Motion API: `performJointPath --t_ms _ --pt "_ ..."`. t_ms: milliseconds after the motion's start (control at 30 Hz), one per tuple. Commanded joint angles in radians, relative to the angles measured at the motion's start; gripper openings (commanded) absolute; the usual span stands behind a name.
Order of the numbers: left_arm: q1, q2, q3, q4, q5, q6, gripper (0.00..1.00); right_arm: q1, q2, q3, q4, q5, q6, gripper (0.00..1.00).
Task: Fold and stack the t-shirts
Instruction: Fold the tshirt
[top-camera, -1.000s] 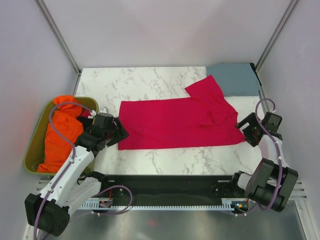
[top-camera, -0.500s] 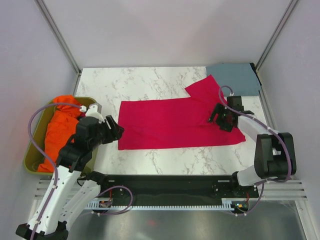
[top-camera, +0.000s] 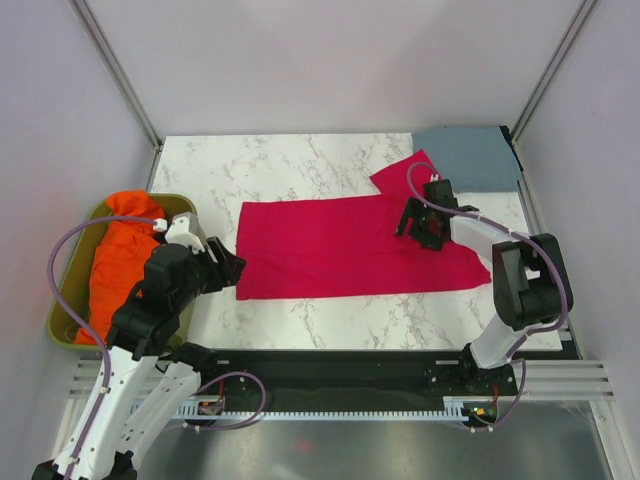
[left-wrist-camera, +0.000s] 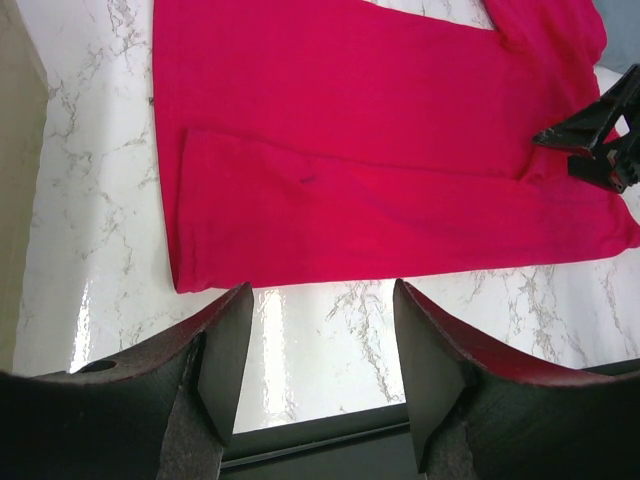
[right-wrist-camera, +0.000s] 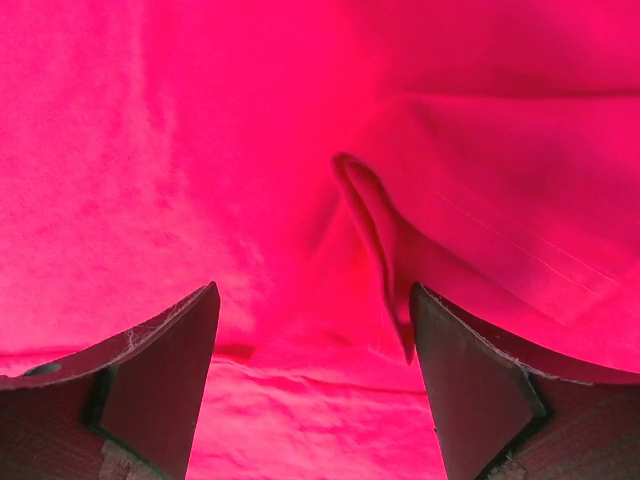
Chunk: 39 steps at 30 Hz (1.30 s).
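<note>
Crimson t-shirt (top-camera: 340, 250) lies spread across the marble worktop (top-camera: 290, 165), and the blue-grey t-shirt (top-camera: 468, 157) sits folded flat in the far right corner. Only my right wrist camera shows a raised crease in the red cloth under the right tool (top-camera: 412, 225), which is wide open and empty. Pale walls enclose the cell. A green bin (top-camera: 62, 300) holds orange cloth (top-camera: 120, 265). The left tool (top-camera: 232, 267), also spread and empty, hovers by the shirt's near-left corner with its arm bent.

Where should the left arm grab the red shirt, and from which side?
Probably the near-left corner of the red shirt, coming down from the left. The cloth lies flat and looks doubled along its near edge, and the open left gripper hovers well above it.
</note>
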Motion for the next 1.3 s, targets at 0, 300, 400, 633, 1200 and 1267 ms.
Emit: performJointPath --t_ms 0,300,400,633,1200,1267 --pt "-0.002 -0.008 0.000 0.031 -0.004 0.038 0.65 0.018 0.028 0.083 0.019 0.014 0.031 0.84" --pt "-0.002 -0.019 -0.001 0.031 -0.013 0.037 0.65 0.126 0.169 0.304 0.159 -0.249 -0.012 0.86" --pt "-0.002 -0.022 -0.003 0.030 -0.012 0.035 0.65 0.122 0.136 0.272 0.122 -0.137 -0.066 0.88" --pt "-0.002 -0.010 -0.001 0.030 -0.010 0.035 0.65 0.110 -0.001 0.183 -0.033 0.173 -0.126 0.88" --pt "-0.002 0.005 -0.003 0.031 -0.018 0.035 0.64 0.041 -0.099 -0.048 -0.072 0.359 -0.049 0.57" --pt "-0.002 0.005 -0.001 0.030 -0.021 0.034 0.64 0.040 -0.085 -0.058 -0.064 0.365 -0.047 0.54"
